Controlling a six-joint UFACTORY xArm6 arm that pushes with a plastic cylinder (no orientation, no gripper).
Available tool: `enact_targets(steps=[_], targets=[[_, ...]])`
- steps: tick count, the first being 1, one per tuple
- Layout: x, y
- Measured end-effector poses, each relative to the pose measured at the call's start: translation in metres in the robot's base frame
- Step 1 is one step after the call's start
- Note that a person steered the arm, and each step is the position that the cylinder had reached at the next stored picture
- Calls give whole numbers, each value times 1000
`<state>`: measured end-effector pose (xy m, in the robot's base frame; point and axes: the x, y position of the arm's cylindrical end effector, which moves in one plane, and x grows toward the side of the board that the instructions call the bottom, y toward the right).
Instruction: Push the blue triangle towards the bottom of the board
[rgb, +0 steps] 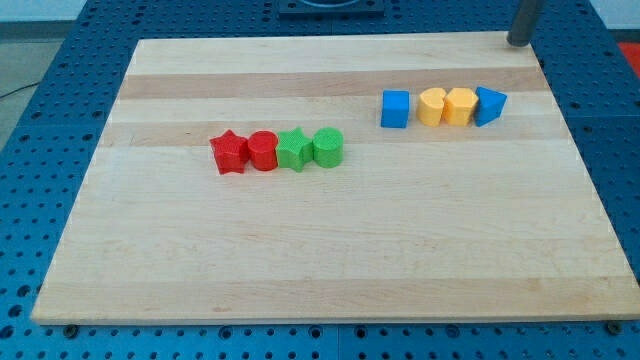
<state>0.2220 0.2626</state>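
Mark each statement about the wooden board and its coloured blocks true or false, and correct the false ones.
1. The blue triangle block touches a yellow block. True.
2. My tip touches the blue triangle block. False: it stands apart, near the view's top right.
3. The red star block ends its row at the view's left. True.
4. The blue cube block sits among the green blocks. False: it is beside the yellow ones.

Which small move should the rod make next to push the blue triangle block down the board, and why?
Probably I should bring my tip toward the view's left and slightly down, to just above the blue triangle block. My tip now sits near the wooden board's top right corner, touching no block. The triangle touches a yellow block on its left, so a straight downward push seems safest.
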Motion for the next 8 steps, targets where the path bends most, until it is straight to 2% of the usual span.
enact_targets(steps=[2,3,4,6,8], targets=[[52,-63],[87,-71],[104,-53],[160,-70],[235,-95]])
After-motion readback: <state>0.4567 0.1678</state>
